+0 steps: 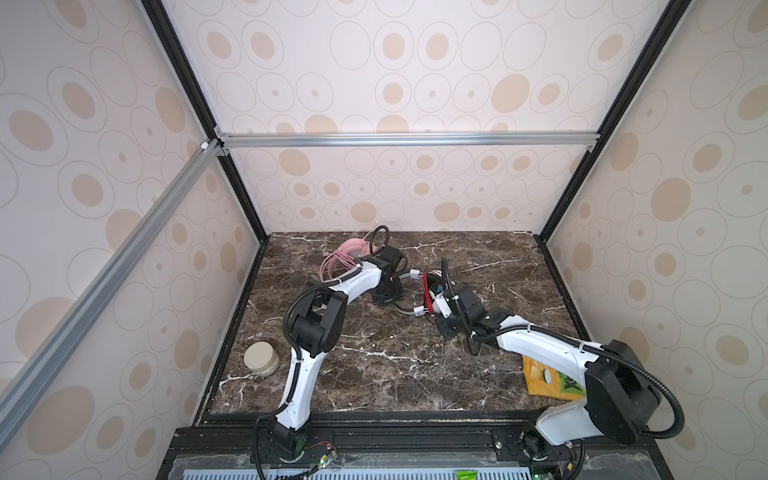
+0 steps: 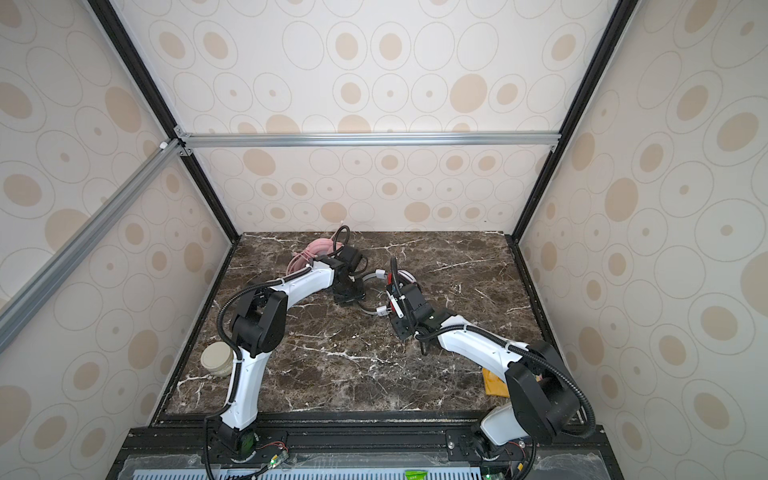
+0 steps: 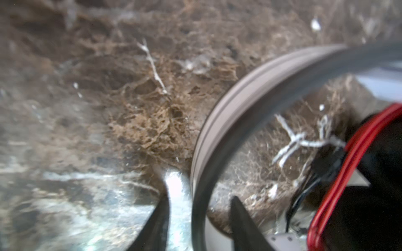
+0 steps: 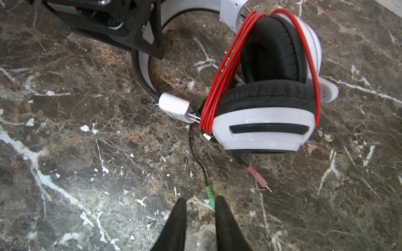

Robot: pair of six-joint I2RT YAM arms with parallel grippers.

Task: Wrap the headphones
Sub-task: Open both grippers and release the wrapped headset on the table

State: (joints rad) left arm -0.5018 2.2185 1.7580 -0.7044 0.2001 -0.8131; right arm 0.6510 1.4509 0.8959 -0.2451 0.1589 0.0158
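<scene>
My right hand [image 4: 200, 198] stands narrowly parted, gripping nothing, the green plug [image 4: 209, 192] lying below the fingertips. Its lead [image 4: 196, 160] runs straight ahead to the white-and-black headset [image 4: 265, 121] lying on the worktop [image 4: 87, 152]. My left hand [image 3: 199, 195], parted wider, straddles the headband [image 3: 228, 104] unclamped.

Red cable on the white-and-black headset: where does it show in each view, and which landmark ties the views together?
In a top view: the red cable is mid-table, beside the silver headband.
In a top view: same mid-table spot, only a sliver showing.
Left wrist view: blurred red strands just past the headband.
Right wrist view: coiled around the ear cups.
Shared landmark: the silver headband.
</scene>
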